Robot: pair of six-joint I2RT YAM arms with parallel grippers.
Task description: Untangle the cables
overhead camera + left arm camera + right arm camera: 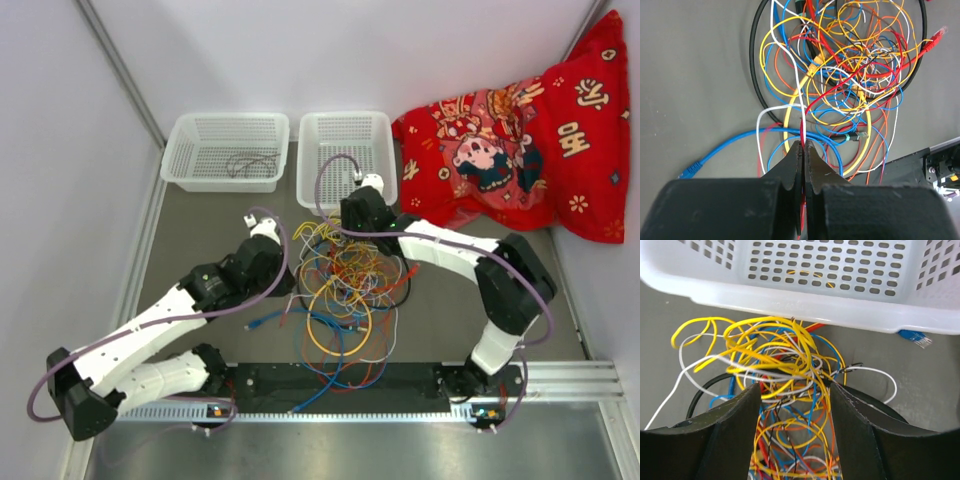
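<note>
Our left black two-finger gripper (803, 146) clamps a thin red wire (802, 131) leading from the tangled multicoloured cables (850, 65) on the grey table (695, 75); our right gripper (795, 395) hangs spread above them.

The left arm (165, 380) and the right arm (445, 255) are built alike. Smooth white plastic shells cover the long links, bulky matte black housings with rounded corners sit at the joints, and there is a small white cap near each wrist. A thick lavender cable (284, 262) runs in loose loops along the left arm, and a second lavender cable (318, 190) does so along the right.

In the wrist views, the left gripper (803, 142) has two black fingers (790, 170) with a faintly grainy surface and notched, stepped inner edges tapering to narrow tips. The right gripper (795, 390) has broad black fingers (735, 435) with curved inner faces and a pale line along their edges.
</note>
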